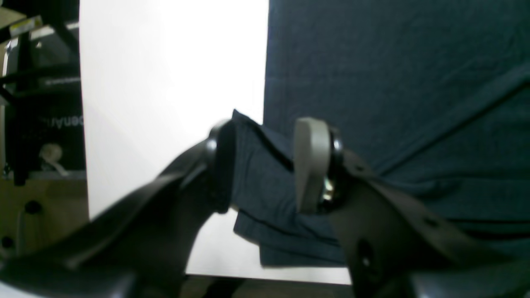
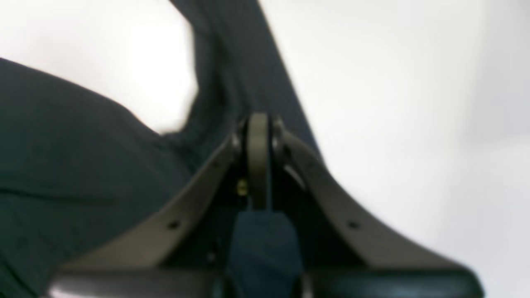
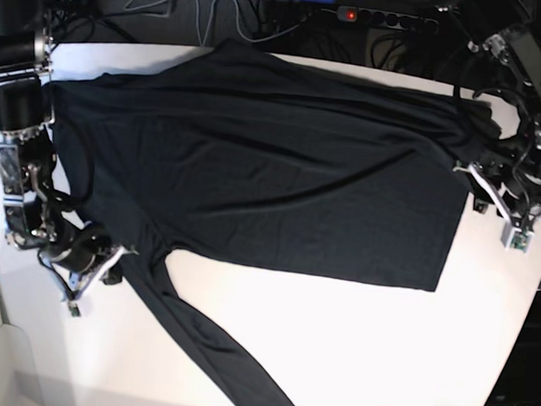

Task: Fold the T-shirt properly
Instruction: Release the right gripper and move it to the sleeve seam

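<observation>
— Shirt (image 3: 274, 157) lies spread flat on our table (image 3: 380, 359); why hover over both ends?

— So we can lift it evenly: left gripper (image 1: 265, 165) hovers empty over the hem, right gripper (image 2: 258, 161) is shut but empty above fabric near the sleeve.

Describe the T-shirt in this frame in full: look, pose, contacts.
The T-shirt is plain black, long-sleeved, of thin wrinkled fabric, spread mostly flat across the white table. One sleeve trails toward the table's near edge. The right gripper is shut on nothing above that sleeve's armpit; the left gripper hovers part open and empty over the opposite edge.
</observation>
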Controlling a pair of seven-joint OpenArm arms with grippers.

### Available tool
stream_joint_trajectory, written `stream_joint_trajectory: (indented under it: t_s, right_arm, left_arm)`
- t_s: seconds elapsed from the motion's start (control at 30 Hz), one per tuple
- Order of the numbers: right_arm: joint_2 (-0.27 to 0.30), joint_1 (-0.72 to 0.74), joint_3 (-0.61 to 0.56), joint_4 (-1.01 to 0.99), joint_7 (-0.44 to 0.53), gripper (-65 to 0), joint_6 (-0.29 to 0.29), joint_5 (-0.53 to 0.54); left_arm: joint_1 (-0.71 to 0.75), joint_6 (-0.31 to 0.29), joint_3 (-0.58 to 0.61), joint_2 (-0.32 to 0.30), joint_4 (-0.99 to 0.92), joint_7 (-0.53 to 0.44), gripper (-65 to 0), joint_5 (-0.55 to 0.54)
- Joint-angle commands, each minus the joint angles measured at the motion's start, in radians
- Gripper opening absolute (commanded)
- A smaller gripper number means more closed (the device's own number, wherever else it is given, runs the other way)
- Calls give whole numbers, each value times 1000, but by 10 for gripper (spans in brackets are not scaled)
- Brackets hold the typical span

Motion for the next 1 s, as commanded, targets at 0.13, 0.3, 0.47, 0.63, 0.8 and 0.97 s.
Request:
stream_joint_trajectory:
  t_s: [0.13, 0.3, 0.47, 0.63, 0.8, 0.97]
  right_arm:
    - [14, 86, -104, 14, 72, -650, 0, 8]
    - [-1, 180, -201, -111, 117, -650, 0, 6]
    - [-29, 247, -291, -241, 164, -650, 0, 6]
    - [-53, 266, -364, -276, 246, -644, 0, -31]
    - [-105, 266, -362, -278, 249, -469, 0, -149]
    - [-135, 269, -362, -278, 255, -337, 0, -212]
  left_arm:
    - [9, 2, -10, 13, 15, -16, -420, 2]
    - [34, 2, -7, 19, 17, -23, -420, -6]
    - [35, 2, -10, 21, 20, -16, -420, 0]
    - [35, 2, -8, 25, 22, -14, -420, -3]
    - [34, 2, -8, 38, 23, -16, -420, 2]
    - [32, 2, -5, 38, 22, -17, -420, 2]
